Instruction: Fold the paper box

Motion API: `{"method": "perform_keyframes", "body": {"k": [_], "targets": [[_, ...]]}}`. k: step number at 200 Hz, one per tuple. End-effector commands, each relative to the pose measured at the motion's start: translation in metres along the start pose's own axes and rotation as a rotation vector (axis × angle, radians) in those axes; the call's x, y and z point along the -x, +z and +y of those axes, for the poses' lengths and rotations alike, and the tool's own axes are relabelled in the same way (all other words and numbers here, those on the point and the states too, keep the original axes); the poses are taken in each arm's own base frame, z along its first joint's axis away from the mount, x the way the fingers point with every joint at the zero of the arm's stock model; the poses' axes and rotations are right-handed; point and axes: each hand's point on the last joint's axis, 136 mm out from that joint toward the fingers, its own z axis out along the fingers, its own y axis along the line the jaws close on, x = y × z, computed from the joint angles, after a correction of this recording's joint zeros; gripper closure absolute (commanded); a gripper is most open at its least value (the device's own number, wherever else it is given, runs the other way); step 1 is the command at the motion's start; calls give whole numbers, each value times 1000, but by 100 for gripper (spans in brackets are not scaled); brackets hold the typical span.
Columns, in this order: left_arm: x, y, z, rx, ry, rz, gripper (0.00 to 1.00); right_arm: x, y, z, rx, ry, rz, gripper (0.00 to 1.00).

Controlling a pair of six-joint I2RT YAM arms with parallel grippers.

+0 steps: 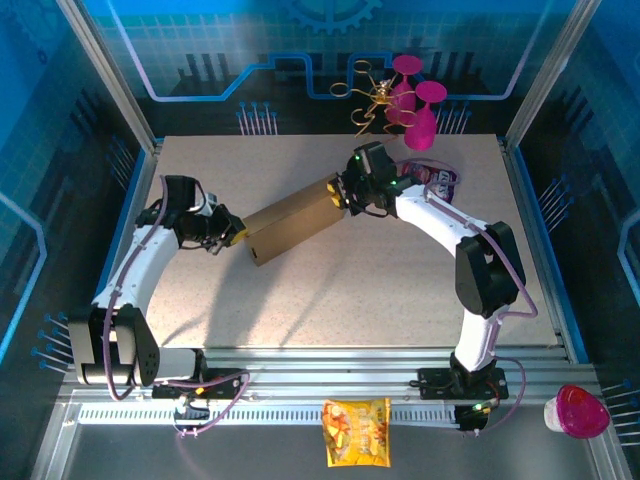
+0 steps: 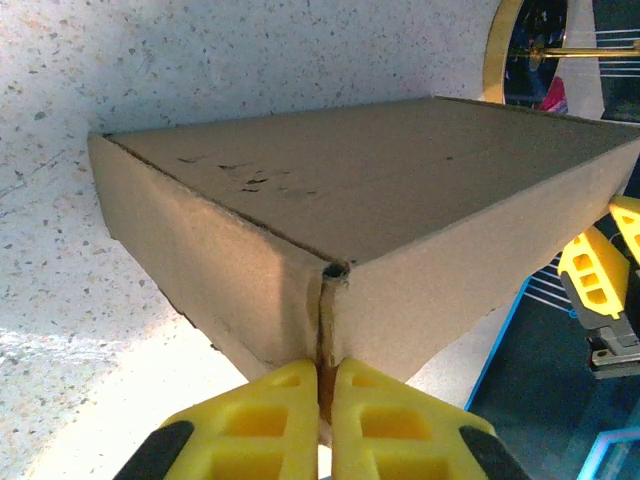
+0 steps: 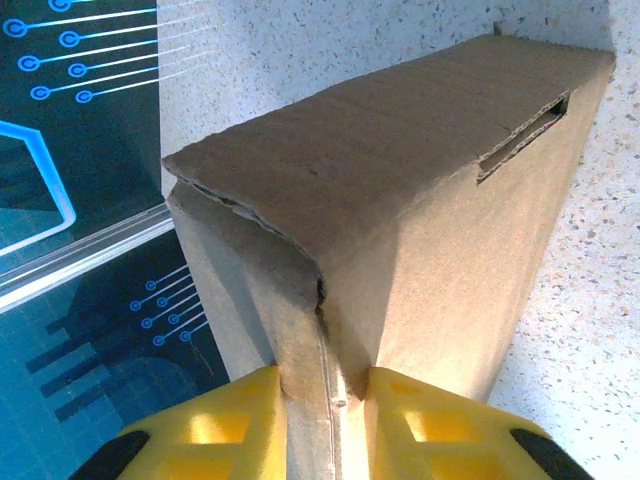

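Across the middle of the speckled bench (image 1: 400, 290): the paper box (image 1: 290, 225), closed up into a long brown carton, set slantwise, one end toward the left edge, the other toward the far edge. At its far-right end, the right gripper (image 1: 343, 195), yellow fingers (image 3: 250, 420) clamped on a cardboard corner seam. At its near-left end, the left gripper (image 1: 238, 237), fingers (image 2: 270, 410) pressed together on a thin corner seam. Past the far edge, two pink goblets (image 1: 420, 105). Off the near edge, a snack bag (image 1: 356, 432).
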Motion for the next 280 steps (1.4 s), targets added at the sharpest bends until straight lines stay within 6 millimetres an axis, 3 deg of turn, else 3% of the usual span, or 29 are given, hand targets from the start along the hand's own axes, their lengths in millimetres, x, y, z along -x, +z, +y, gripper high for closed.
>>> {"method": "perform_keyframes", "body": {"k": [1, 48, 89, 113, 142, 164, 178, 193, 199, 226, 244, 249, 253, 255, 257, 262, 265, 267, 278, 280], "targets": [[-9, 11, 24, 66, -15, 39, 94, -4, 18, -47, -139, 41, 35, 77], [-13, 8, 20, 58, 6, 41, 97, -1, 13, -50, -136, 20, 42, 79], [-35, 7, 7, 70, 63, 54, 95, 3, -8, -60, -145, -62, 56, 77], [-58, 12, 6, 88, 89, 78, 89, 10, -24, -84, -154, -101, 75, 71], [-93, 15, 10, 112, 111, 126, 74, 19, -51, -129, -220, -151, 92, 63], [-112, 7, 10, 104, 109, 133, 66, 25, -74, -158, -228, -139, 64, 57], [-115, -2, 8, 91, 100, 121, 64, 31, -88, -165, -221, -149, 27, 54], [-109, -13, 2, 97, 121, 81, 61, 35, -98, -159, -194, -184, -11, 53], [-104, -16, 0, 101, 129, 66, 60, 36, -99, -168, -206, -187, -19, 52], [-71, -24, -12, 72, 95, -4, 58, 35, -99, -150, -112, -256, -46, 55], [-45, -40, -25, 27, 90, -106, 48, 39, -109, -137, -101, -393, -103, 55], [-39, -46, -29, 16, 95, -142, 43, 42, -114, -135, -118, -439, -129, 52], [-35, -50, -32, 7, 101, -171, 24, 44, -119, -134, -133, -481, -153, 49], [-32, -52, -33, 3, 104, -186, 7, 45, -121, -134, -142, -499, -162, 47], [-31, -55, -34, -1, 108, -200, 2, 47, -124, -136, -157, -517, -174, 44], [-26, -61, -36, -9, 114, -237, 1, 49, -131, -138, -180, -562, -205, 29], [-24, -64, -36, -10, 118, -259, 1, 51, -138, -128, -168, -591, -233, 9], [-22, -66, -36, -11, 119, -272, 1, 52, -141, -125, -165, -607, -247, 2], [-15, -78, -32, 2, 122, -360, 1, 59, -160, -116, -141, -662, -321, 0], [-15, -80, -31, 3, 122, -373, 1, 60, -161, -122, -147, -665, -326, 0]]}}
